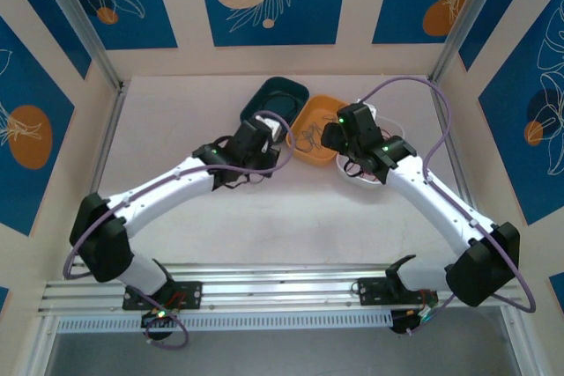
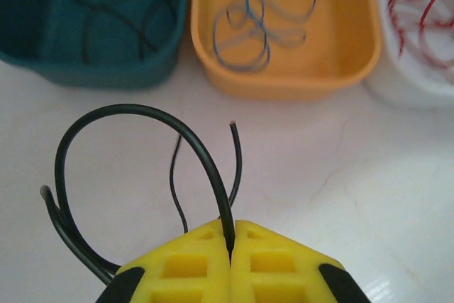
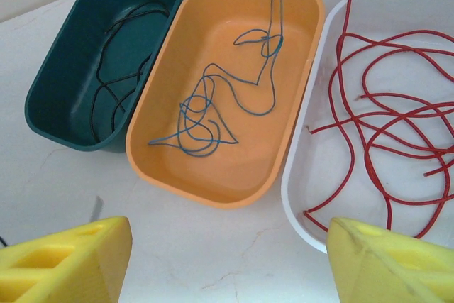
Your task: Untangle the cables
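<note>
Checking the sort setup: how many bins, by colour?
Teal bin, black cable in it: 1
Orange bin, blue cable in it: 1
White bin, red cables in it: 1
Total: 3 bins

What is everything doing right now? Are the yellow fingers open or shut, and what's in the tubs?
Left fingers: shut, pinching a black cable.
Black cable: held, curling in a loop, outside the tubs.
Right fingers: open, holding nothing.
Green tub: holds thin black cables.
Orange tub: holds tangled blue cables.
White tub: holds loose red cables.
</note>
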You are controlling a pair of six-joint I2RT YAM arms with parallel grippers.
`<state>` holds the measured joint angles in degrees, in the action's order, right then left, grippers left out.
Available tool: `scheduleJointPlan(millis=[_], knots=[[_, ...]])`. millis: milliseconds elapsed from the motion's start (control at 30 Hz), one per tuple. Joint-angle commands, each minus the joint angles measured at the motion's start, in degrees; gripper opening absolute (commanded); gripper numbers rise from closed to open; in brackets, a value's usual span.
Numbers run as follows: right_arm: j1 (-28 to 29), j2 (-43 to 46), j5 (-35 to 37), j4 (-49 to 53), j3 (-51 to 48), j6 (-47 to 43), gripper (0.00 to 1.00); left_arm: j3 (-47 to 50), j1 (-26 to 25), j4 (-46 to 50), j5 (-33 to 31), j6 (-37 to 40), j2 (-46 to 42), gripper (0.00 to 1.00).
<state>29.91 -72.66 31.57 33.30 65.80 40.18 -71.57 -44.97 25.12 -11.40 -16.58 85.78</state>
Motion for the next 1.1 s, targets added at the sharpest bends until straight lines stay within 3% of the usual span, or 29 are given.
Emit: scheduleJointPlan(millis=[0,200,267,433,633,833,1067], knots=[[0.0,3.1,1.7,-1.4,-1.8,0.8,0.73,-5.9,2.0,3.2,-3.5,4.3,-0.6,0.00],[0.0,6.9,2.7,-0.1,-3.8,1.1,0.80,-21.8,5.3,7.7,-1.5,9.8,4.1,0.00],[0.0,8.0,3.5,0.4,-4.5,1.0,0.99,-27.1,6.4,8.7,0.0,11.0,6.8,0.00],[0.0,10.2,6.1,2.4,-6.0,2.5,0.99,-38.2,9.6,8.3,5.8,10.5,14.8,0.00],[0.0,12.7,8.2,3.8,-7.9,4.2,0.99,-49.4,11.8,8.5,7.0,9.1,26.0,0.00],[0.2,14.9,8.9,6.3,-9.4,5.8,0.99,-56.1,14.0,7.8,7.7,7.4,35.1,0.00],[0.3,17.6,10.2,8.3,-10.3,6.7,0.99,-57.5,14.9,7.3,10.8,3.2,42.4,0.00]])
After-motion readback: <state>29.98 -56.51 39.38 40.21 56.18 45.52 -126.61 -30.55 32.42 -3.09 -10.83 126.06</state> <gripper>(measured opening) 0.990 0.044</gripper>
